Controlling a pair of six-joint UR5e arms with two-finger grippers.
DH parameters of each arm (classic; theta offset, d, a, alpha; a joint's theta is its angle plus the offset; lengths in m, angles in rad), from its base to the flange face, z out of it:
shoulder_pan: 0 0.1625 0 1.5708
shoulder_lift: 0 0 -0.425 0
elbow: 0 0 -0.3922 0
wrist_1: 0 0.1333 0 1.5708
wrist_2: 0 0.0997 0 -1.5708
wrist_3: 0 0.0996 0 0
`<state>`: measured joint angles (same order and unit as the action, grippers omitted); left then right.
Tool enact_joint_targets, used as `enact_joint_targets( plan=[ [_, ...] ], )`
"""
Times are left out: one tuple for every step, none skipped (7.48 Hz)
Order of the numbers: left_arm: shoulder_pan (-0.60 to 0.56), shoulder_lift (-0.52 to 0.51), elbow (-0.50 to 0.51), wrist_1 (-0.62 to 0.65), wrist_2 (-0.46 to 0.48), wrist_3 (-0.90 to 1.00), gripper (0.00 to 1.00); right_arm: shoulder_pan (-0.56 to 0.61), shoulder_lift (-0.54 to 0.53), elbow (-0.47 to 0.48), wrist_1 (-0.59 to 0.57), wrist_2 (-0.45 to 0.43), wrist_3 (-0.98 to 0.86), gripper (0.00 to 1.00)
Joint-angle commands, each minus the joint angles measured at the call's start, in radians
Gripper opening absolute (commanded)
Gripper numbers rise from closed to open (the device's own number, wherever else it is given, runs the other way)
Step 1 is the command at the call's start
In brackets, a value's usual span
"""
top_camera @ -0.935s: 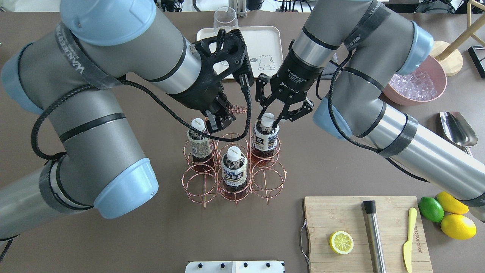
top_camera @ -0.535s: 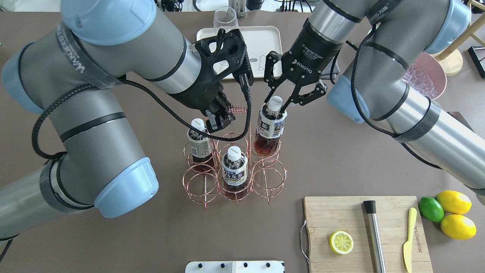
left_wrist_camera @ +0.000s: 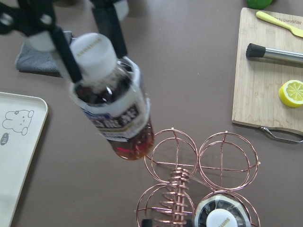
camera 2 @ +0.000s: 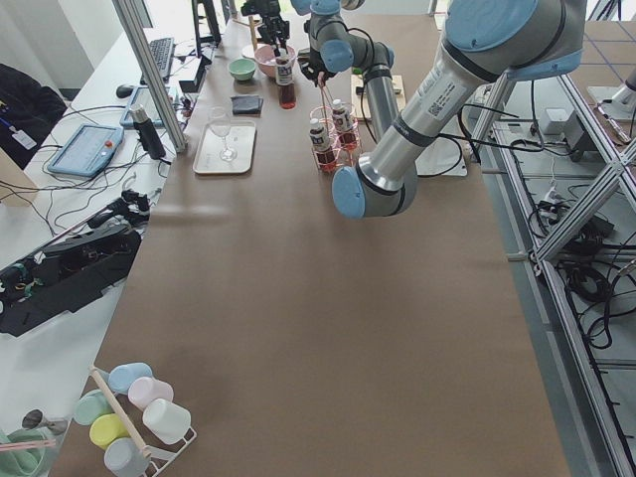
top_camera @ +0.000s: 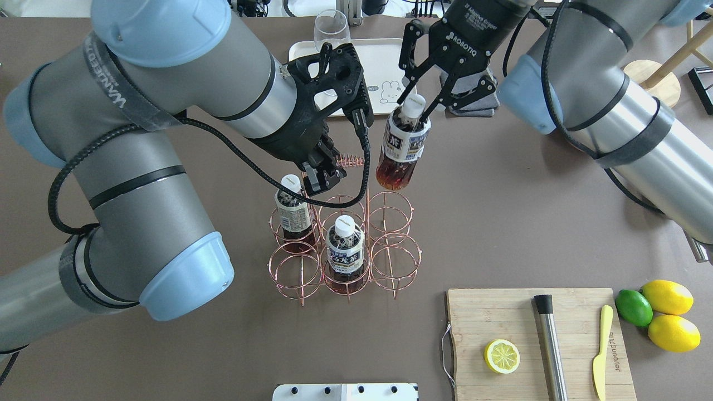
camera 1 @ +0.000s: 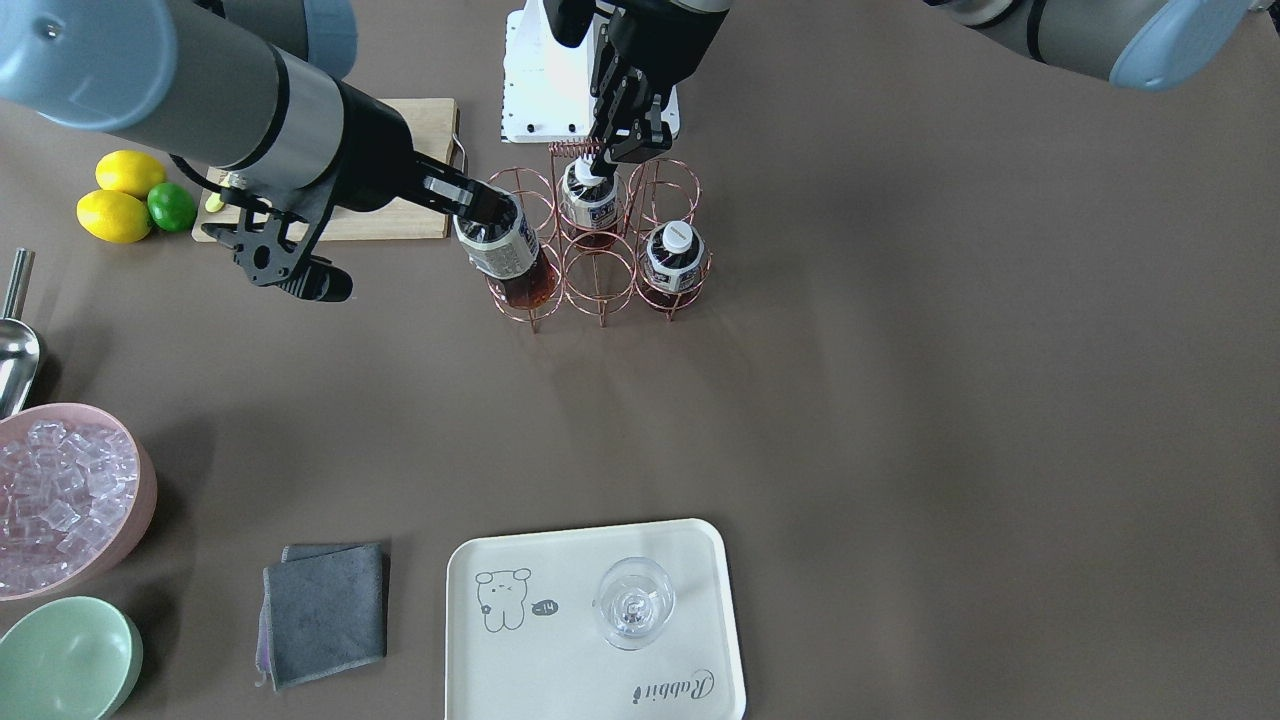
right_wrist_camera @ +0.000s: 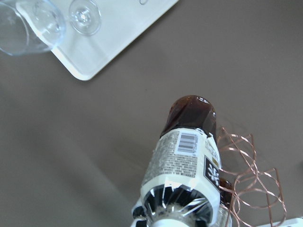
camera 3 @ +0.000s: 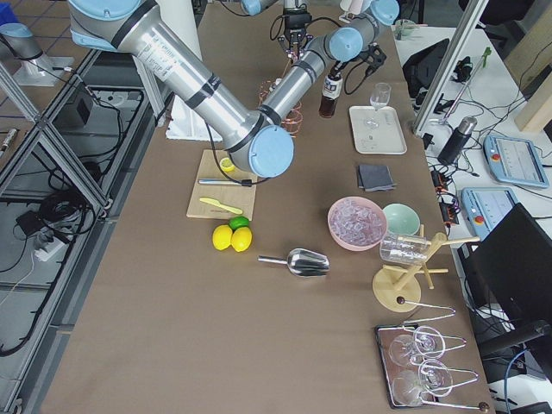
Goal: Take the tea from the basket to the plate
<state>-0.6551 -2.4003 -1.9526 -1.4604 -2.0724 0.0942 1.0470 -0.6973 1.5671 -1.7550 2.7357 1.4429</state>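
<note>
My right gripper [top_camera: 415, 108] is shut on the neck of a tea bottle [top_camera: 404, 147] and holds it tilted in the air, clear of the basket [top_camera: 350, 161] and beyond its far right cell. The bottle also shows in the front view [camera 1: 505, 250], the left wrist view [left_wrist_camera: 116, 113] and the right wrist view [right_wrist_camera: 187, 156]. Two more bottles [top_camera: 292, 209] [top_camera: 345, 248] stand in the copper wire cells. My left gripper [top_camera: 323, 172] is shut on the basket's coiled handle. The cream plate [camera 1: 690, 620] lies beyond the basket, partly behind my arms in the overhead view [top_camera: 384, 61].
A wine glass [camera 1: 633, 603] stands on the plate. A grey cloth [camera 1: 322, 610], a pink bowl of ice [camera 1: 60, 500] and a green bowl [camera 1: 65, 660] lie beside it. A cutting board [top_camera: 479, 317] with a lemon half, muddler and knife sits front right.
My right gripper has lifted the bottle out of the basket's far right cell and carried it up and toward the plate. My left gripper has stayed on the handle.
</note>
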Motion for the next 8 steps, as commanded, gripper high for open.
enact_joint_targets(
  plan=[
    [0.000, 0.000, 0.006, 0.000, 0.000, 0.001, 0.00, 0.057, 0.185, -0.391, 0.009, -0.020, -0.270, 0.00],
    [0.000, -0.005, 0.004, 0.000, 0.000, -0.001, 0.00, 0.056, 0.194, -0.474, 0.018, -0.051, -0.377, 0.00],
    [-0.001, -0.005, -0.002, 0.000, 0.000, -0.001, 0.00, 0.054, 0.237, -0.599, 0.110, -0.091, -0.398, 0.00],
    [-0.007, -0.005, -0.008, 0.000, -0.006, -0.001, 0.00, 0.044, 0.252, -0.702, 0.243, -0.117, -0.400, 0.00],
    [-0.011, -0.002, -0.017, 0.000, -0.011, -0.001, 0.00, 0.032, 0.255, -0.729, 0.299, -0.166, -0.444, 0.00],
    [-0.011, 0.000, -0.031, 0.002, -0.011, -0.001, 0.00, 0.027, 0.266, -0.752, 0.302, -0.200, -0.504, 0.00],
    [-0.015, 0.000, -0.048, 0.002, -0.012, -0.002, 0.00, 0.015, 0.277, -0.757, 0.318, -0.220, -0.506, 0.00],
    [-0.020, 0.009, -0.074, 0.003, -0.012, -0.005, 0.00, 0.007, 0.278, -0.766, 0.362, -0.241, -0.506, 0.00]
  ],
)
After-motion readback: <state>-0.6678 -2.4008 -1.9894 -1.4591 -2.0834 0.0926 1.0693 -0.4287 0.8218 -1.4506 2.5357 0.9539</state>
